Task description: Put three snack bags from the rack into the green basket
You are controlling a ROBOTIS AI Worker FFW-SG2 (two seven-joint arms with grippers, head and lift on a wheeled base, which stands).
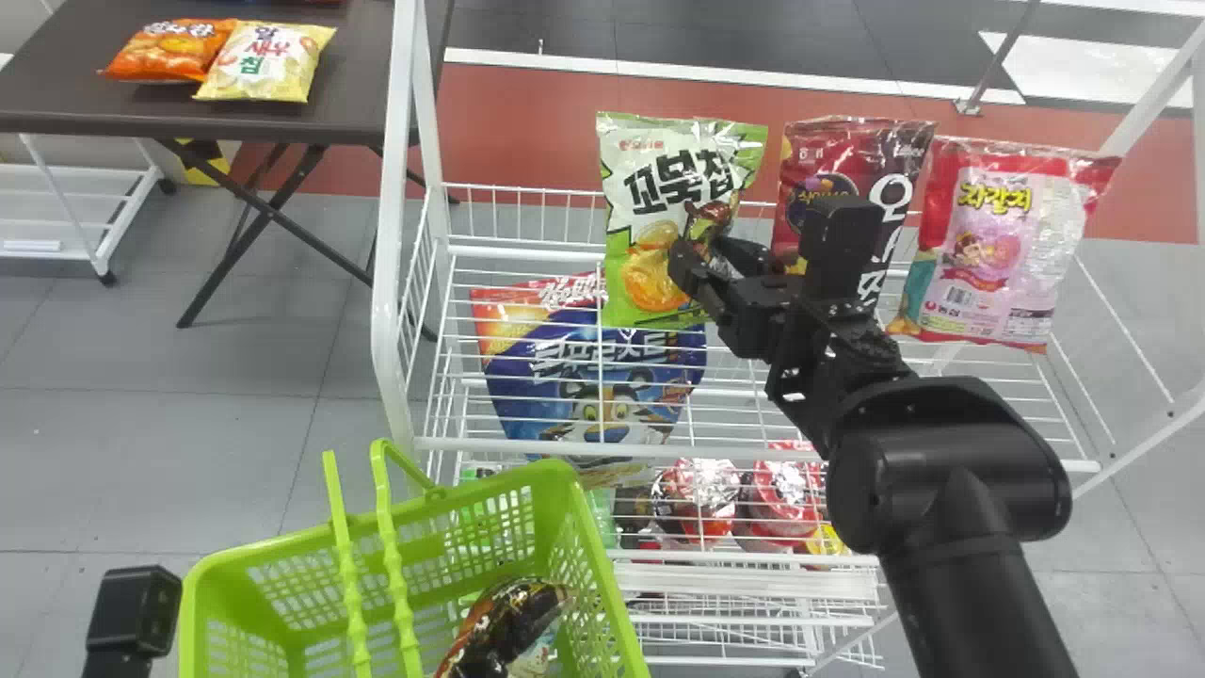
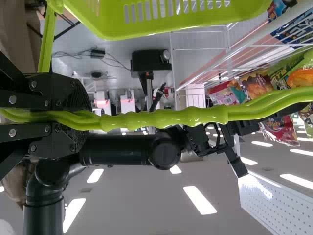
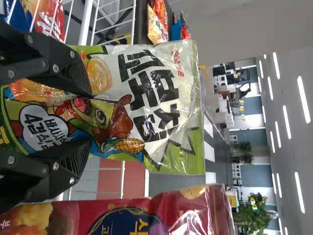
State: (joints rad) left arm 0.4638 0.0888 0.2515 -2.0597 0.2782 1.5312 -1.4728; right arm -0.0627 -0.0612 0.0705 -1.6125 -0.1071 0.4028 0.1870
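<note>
Black fingers of my right claw (image 3: 91,117) stand well apart, with the middle of the green-and-white snack bag (image 3: 151,112) showing between them; whether they press on it I can't tell. I judge it light, puffed and slick, its chips easily crushed, so I'd gather a soft fold there gently. It stands upright at the rack (image 1: 617,450), directly ahead of the claw, the dark red bag (image 3: 186,215) just beside. My left claw (image 2: 85,119) is closed on the green basket's handles (image 2: 166,117); one bag (image 1: 513,626) lies inside.
</note>
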